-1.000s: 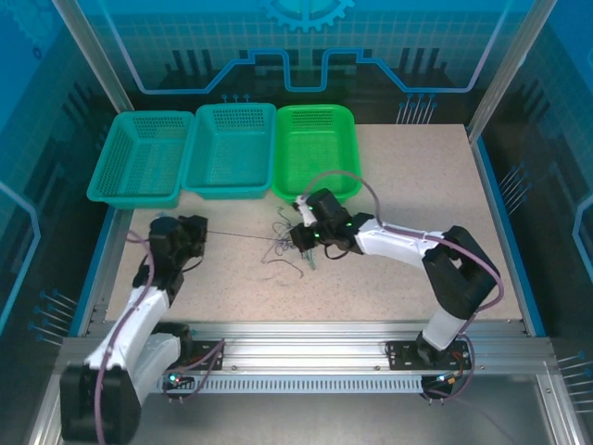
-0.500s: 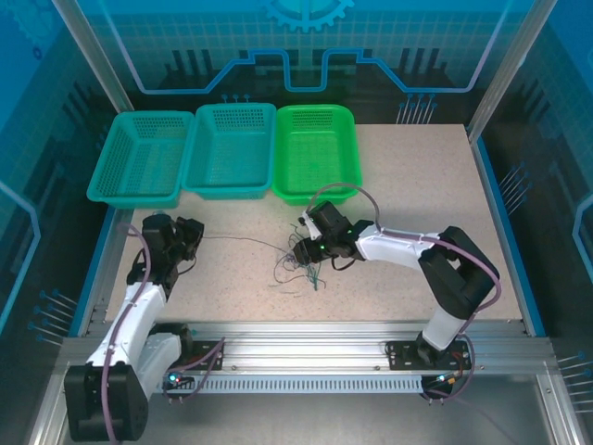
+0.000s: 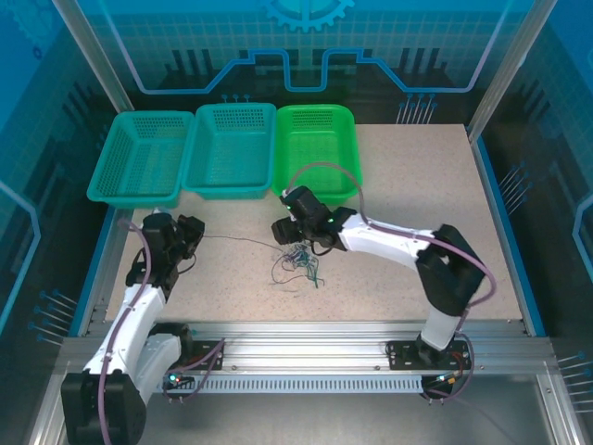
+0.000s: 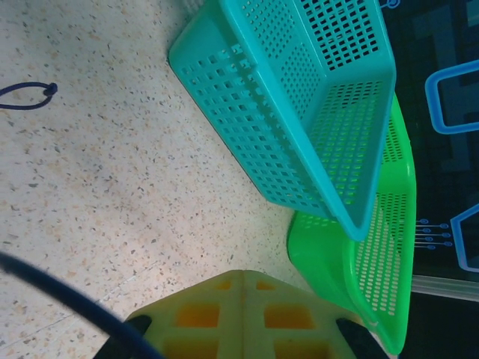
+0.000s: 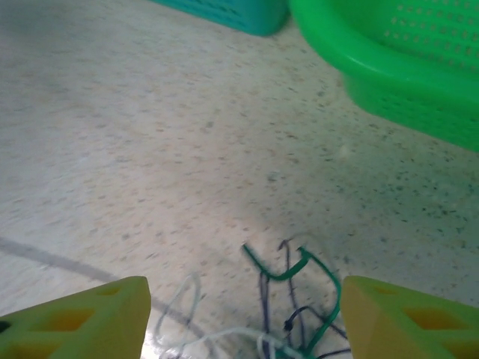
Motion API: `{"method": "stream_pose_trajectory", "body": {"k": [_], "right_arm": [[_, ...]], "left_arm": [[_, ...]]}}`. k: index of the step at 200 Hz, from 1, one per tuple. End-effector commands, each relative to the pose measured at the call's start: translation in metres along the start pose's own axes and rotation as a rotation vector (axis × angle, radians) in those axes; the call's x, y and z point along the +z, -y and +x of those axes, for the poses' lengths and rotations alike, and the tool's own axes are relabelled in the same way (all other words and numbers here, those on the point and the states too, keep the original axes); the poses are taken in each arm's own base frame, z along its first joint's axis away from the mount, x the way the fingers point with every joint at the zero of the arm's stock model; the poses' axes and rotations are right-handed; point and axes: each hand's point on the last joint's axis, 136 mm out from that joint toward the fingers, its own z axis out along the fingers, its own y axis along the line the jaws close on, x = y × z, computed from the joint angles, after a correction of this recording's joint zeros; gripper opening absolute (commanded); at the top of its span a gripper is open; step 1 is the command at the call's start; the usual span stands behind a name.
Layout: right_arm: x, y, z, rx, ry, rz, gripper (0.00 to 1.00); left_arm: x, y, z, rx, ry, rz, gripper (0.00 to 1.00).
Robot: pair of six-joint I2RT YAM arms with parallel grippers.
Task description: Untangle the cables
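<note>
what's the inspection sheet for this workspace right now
surface: speckled beige table; left teal basket, middle teal basket and green basket along its far edge
job's things: cables tangled mid-table; one dark cable runs to the left gripper
clutter: nothing seen
grippers: left gripper shut on the dark cable; right gripper open, poised at the tangle
cables: purple-grey hoses along both arms
surroundings: blue-lit enclosure walls, aluminium rail at the near edge

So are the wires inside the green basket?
No, the wires lie in a bunch on the table, in front of the green basket.
</note>
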Motion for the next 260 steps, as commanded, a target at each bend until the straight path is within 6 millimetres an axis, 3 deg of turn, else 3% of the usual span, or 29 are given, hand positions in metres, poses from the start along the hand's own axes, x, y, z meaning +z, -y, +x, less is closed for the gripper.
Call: {"method": "stream_pose_trajectory", "body": {"k": [1,18,31,40,63,83,122,130,145,158,177,188,197,206,216,232,260], "right_arm": [[0.026,0.021,0.038,0.019,-0.172,0.12,0.64],[0.037,0.02,0.049,0.036,-0.223,0.118,0.6],[0.041,0.024,0.056,0.044,-0.245,0.125,0.52],[0.042,0.027,0.06,0.053,-0.255,0.123,0.41],[0.037,0.041,0.064,0.106,-0.254,0.107,0.0],[0.016,0.058,0.056,0.168,-0.181,0.092,0.0],[-0.059,0.147,0.036,0.425,0.06,0.159,0.0],[-0.071,0.166,0.043,0.485,0.092,0.166,0.0],[-0.089,0.18,0.038,0.513,0.155,0.151,0.0],[-0.096,0.169,0.024,0.464,0.184,0.092,0.0],[-0.104,0.133,-0.003,0.377,0.24,-0.078,0.0],[-0.111,0.112,-0.019,0.323,0.268,-0.163,0.0],[-0.114,0.1,-0.026,0.28,0.272,-0.208,0.0],[-0.126,0.087,-0.044,0.231,0.302,-0.246,0.0],[-0.132,0.078,-0.052,0.187,0.313,-0.265,0.0],[-0.139,0.069,-0.06,0.121,0.318,-0.289,0.0],[-0.149,0.051,-0.066,0.014,0.31,-0.372,0.0]], "left_arm": [[-0.006,0.003,-0.007,0.047,0.035,-0.016,0.0],[-0.007,0.0,-0.009,0.058,0.046,-0.03,0.0],[-0.009,-0.003,-0.012,0.062,0.063,-0.051,0.0],[-0.011,-0.007,-0.014,0.062,0.079,-0.072,0.0],[-0.02,-0.018,-0.023,0.063,0.136,-0.128,0.0],[-0.03,-0.034,-0.033,0.029,0.194,-0.207,0.0],[-0.049,-0.063,-0.05,-0.051,0.3,-0.265,0.0],[-0.049,-0.066,-0.051,-0.065,0.305,-0.262,0.0],[-0.041,-0.065,-0.046,-0.072,0.276,-0.227,0.0],[-0.027,-0.056,-0.038,-0.072,0.219,-0.155,0.0],[-0.006,-0.025,-0.025,-0.034,0.126,0.03,0.0],[0.001,-0.002,-0.016,0.041,0.082,0.113,0.16],[0.003,0.015,-0.008,0.122,0.06,0.16,0.35],[0.003,0.033,0.001,0.212,0.049,0.201,0.54],[0.002,0.051,0.012,0.319,0.043,0.251,0.71],[-0.007,0.081,0.029,0.49,0.046,0.359,0.77],[-0.033,0.127,0.082,0.816,0.018,0.622,0.86]]}}
